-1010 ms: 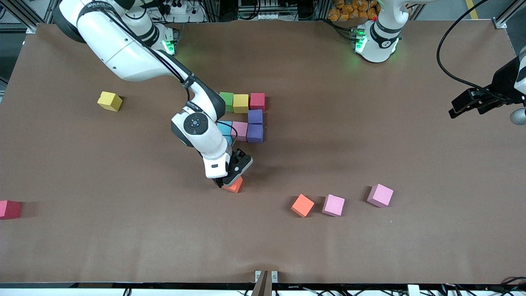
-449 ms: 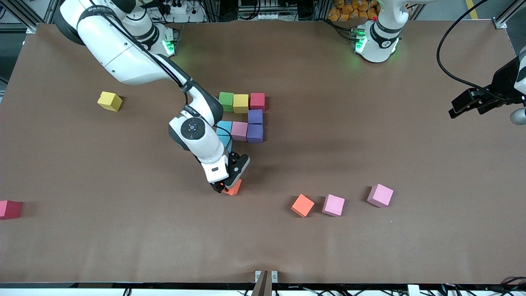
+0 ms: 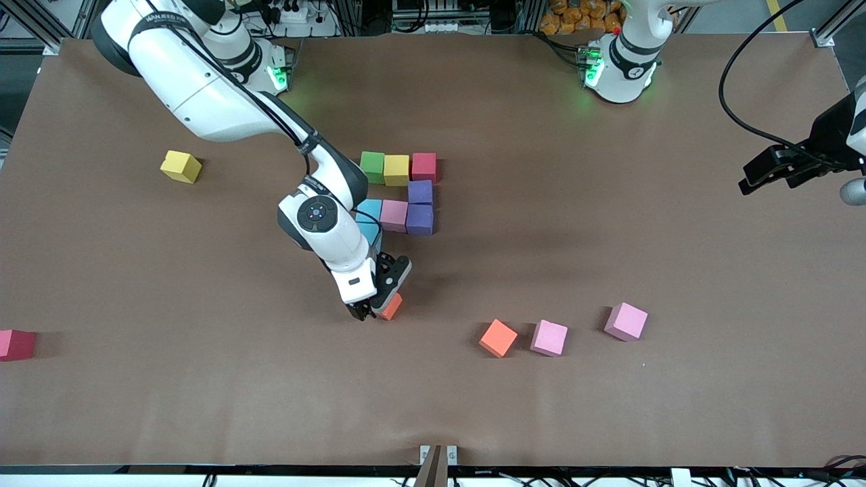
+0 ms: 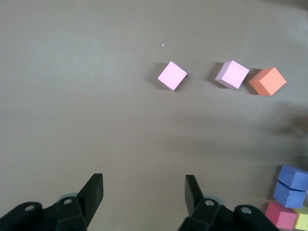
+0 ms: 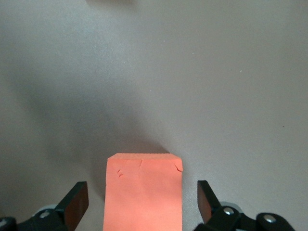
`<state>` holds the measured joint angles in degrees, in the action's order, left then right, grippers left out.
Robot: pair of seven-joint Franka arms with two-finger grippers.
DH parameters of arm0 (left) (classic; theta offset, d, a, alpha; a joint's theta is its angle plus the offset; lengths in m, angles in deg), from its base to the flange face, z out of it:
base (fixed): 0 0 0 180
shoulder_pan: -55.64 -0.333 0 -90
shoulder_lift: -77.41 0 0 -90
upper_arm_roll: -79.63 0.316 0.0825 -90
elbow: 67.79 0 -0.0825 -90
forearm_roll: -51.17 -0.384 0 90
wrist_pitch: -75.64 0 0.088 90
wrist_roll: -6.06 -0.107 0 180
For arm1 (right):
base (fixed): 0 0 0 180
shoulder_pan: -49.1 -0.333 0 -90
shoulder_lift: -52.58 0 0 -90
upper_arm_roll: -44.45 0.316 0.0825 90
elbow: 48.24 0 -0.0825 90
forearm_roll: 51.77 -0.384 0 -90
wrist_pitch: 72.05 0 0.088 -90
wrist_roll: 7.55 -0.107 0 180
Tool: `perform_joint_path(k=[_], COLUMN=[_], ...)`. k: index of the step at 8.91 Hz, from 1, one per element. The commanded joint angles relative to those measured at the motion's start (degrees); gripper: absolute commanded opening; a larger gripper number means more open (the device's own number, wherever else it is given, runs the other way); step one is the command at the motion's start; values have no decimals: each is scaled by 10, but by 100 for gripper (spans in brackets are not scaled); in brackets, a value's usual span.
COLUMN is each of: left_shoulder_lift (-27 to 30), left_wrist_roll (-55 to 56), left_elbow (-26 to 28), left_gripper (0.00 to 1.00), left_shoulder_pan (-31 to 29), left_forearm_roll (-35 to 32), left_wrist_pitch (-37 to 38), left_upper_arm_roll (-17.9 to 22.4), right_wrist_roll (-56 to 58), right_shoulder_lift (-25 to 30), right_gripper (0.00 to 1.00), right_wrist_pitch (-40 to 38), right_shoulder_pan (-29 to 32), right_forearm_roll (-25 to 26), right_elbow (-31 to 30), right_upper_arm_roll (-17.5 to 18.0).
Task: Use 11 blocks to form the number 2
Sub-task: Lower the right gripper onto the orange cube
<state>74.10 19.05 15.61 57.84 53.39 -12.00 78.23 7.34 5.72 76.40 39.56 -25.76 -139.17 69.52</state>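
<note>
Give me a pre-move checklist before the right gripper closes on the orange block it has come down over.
1. Right gripper open: ok.
2. Orange block between its fingers, a gap on each side: ok.
3. Block square to the fingers: ok.
4. Block resting on the table: ok.
5. Left gripper empty, waiting over bare table at its own end: ok.
6. Partial number 2 intact, apart from the pick: ok.

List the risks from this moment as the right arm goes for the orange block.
The right gripper stands open around the orange block with gaps on both sides; closing off-centre may twist it. The arm's wrist hangs over the light blue blocks of the partial number 2, so carrying in could nudge them.
</note>
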Motion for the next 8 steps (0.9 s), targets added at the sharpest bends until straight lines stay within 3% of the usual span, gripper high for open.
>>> perform_joint_path(k=[1, 2, 3, 4, 5, 6, 7, 8], left_shoulder_lift=[-1, -1, -1, -1, -1, -1, -1, -1], left_wrist_roll=[6, 6, 6, 6, 6, 6, 5, 5], left_elbow=[-6, -6, -6, -6, -6, -6, -6, -6], left_gripper=[77, 77, 77, 77, 77, 77, 77, 77], left_shoulder_pan=[-3, -3, -3, -3, -3, -4, -3, -3], left_forearm_roll=[17, 17, 17, 17, 17, 17, 17, 17], left_wrist_pitch=[1, 1, 1, 1, 1, 1, 1, 1], left_upper_arm_roll=[0, 0, 0, 0, 0, 0, 0, 0], right_wrist_roll=[7, 5, 4, 0, -16, -19, -19, -21], right_shoulder_lift=[-22, -23, -23, -23, -22, -19, -15, -5], right_gripper=[100, 95, 82, 56, 37, 13, 2, 0], right_wrist_pitch=[0, -1, -3, -6, -6, -7, -10, -37], right_shoulder_pan=[-8, -8, -10, -11, -8, -4, -3, -1], right_forearm_roll=[-4, -4, -5, -6, -23, -82, -123, -128], right_elbow=[20, 23, 27, 30, 30, 30, 30, 29], right_upper_arm_roll=[-8, -8, -8, -8, -8, -8, -9, -10])
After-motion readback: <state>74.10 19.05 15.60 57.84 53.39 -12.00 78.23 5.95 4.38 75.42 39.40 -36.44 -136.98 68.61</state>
